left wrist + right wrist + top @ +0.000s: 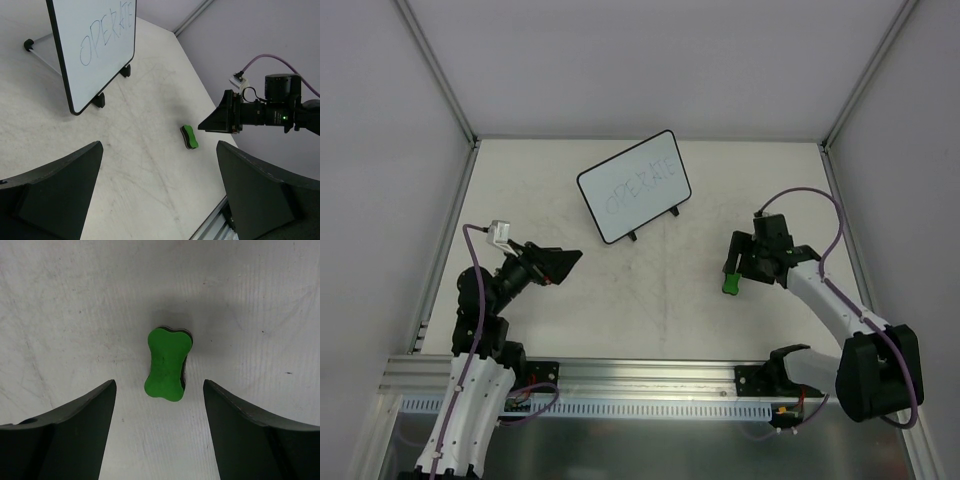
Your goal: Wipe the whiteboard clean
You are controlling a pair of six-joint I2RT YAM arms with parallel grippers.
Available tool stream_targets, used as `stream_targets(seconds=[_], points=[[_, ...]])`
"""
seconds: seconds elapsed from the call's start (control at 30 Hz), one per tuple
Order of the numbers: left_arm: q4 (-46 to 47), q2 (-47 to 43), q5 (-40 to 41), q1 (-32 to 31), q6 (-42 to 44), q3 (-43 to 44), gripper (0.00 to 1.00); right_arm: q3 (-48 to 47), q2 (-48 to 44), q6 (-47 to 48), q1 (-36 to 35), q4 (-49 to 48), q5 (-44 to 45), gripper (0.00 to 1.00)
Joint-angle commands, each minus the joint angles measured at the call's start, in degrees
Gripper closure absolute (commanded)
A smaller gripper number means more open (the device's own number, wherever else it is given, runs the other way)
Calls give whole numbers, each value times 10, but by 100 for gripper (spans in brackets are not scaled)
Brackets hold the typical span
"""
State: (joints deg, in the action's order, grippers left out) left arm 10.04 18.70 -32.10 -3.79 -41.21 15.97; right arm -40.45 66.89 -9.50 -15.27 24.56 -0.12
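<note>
Your right gripper (159, 385) hangs wide open and empty. The green eraser (167, 364) lies on the table (60, 300) just ahead at 12 o'clock, its long axis running 12 to 6 between the fingers. From above, the whiteboard (634, 186) stands well apart at 10 o'clock.

The whiteboard (634, 187) stands on its two black feet at the far middle of the surface (620, 310), leaning back, with "OPERATE" in thin marker across its white face. The green eraser (730, 284), bone-shaped with a dark underside, lies flat well apart to its right.
</note>
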Motion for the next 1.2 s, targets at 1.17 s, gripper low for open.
stream_targets(seconds=[1.17], points=[[52, 64, 24, -3, 11, 46, 1, -28, 112, -20, -56, -39, 85, 48]])
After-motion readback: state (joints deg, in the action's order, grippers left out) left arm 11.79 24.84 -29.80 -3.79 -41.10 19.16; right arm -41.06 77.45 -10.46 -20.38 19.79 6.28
